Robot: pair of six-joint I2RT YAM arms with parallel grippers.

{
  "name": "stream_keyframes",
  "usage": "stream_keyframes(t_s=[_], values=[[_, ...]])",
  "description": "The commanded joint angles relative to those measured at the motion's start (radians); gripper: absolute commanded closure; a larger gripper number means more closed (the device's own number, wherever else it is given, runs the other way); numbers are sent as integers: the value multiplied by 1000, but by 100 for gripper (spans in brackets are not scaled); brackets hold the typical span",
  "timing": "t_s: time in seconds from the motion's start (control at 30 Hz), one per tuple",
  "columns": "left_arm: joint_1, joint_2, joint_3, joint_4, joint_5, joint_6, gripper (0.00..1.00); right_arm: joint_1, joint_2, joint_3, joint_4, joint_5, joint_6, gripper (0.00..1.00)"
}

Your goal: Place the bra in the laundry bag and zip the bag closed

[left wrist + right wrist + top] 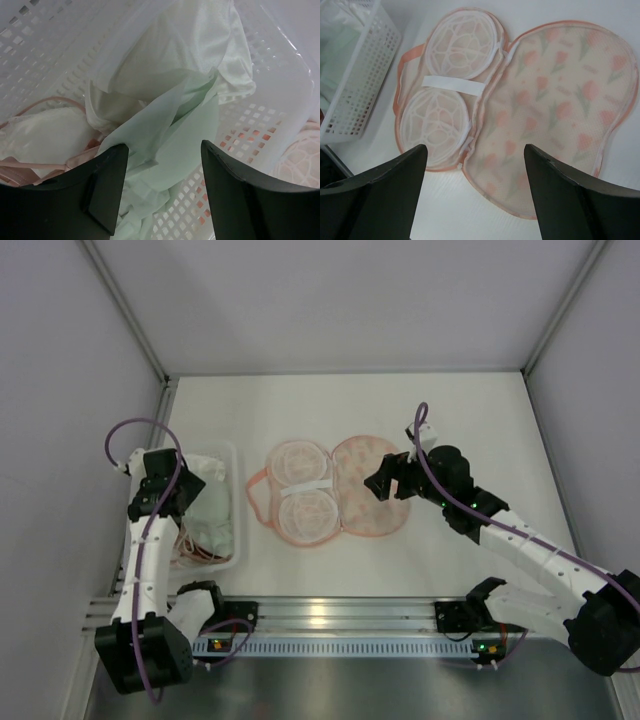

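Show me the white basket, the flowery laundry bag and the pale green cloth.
white basket (365, 75): right wrist view, perforated side wall.
laundry bag (555, 105): right wrist view, open flower-print half.
pale green cloth (170, 150): left wrist view, middle fold.

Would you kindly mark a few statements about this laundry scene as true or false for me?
1. The laundry bag lies opened flat on the table. True.
2. The right tool is clamped on the bag's floral half. False: its fingers are apart and hold nothing.
3. The left tool is open over the basket, which holds clothes. True.
4. The basket stands on the right arm's side of the bag. False: it stands on the left arm's side.
5. The bra lies on the bag half nearer the basket. False: it lies in the basket.
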Motion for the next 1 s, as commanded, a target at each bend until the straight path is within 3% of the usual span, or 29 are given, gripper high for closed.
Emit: stream_keyframes(t_s=[0.0,0.13,0.2,0.33,0.37,0.57,0.97], values=[[7,12,-25,67,-35,2,34,16,-4,51,16,13,-8,21],[7,30,-36,90,-3,-7,40,16,-4,62,-1,19,-7,20],[5,30,-36,109,15,-7,54,16,-6,71,-13,20,-8,21],[7,27,-22,133,15,2,97,16,-17,73,-28,54,-5,20],[5,29,-8,135,18,9,100,16,-17,74,-38,62,-5,21],[7,-6,98,132,145,91,100,15,-7,85,-90,201,55,21],[1,-63,434,46,534,164,100,15,65,109,24,134,85,20]])
